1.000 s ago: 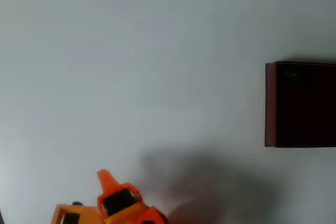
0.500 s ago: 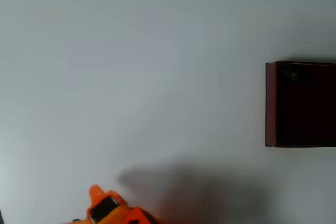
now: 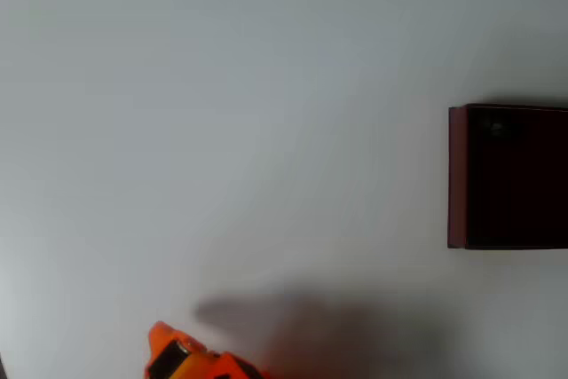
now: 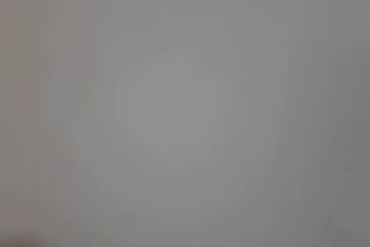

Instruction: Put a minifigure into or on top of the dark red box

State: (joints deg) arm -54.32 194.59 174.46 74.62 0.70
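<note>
Pale grey tabletop spreads bare and even across the overhead view, with little on it to break the surface. Nearest the bottom edge, far to the left of the dark red box and lower in the picture, the tip of the orange gripper pokes into view, a soft shadow lying on the table between it and the box. So little of it shows that whether its jaws are parted or closed cannot be told, nor whether they carry anything. The wrist view gives a blurred grey field and settles nothing.

Farther off, the box sits at the right edge, cut by the frame, its dark interior open upward. Inside its upper corner, against the far wall, a faint small dark shape may be the minifigure, though it is too dim to be sure.

The main risk is misjudging completion: if that smudge is no figure, the arm sits well away from the box with nothing delivered. A figure resting so close to the wall could also tip or lie unseen, and the blurred wrist camera offers no check.
</note>
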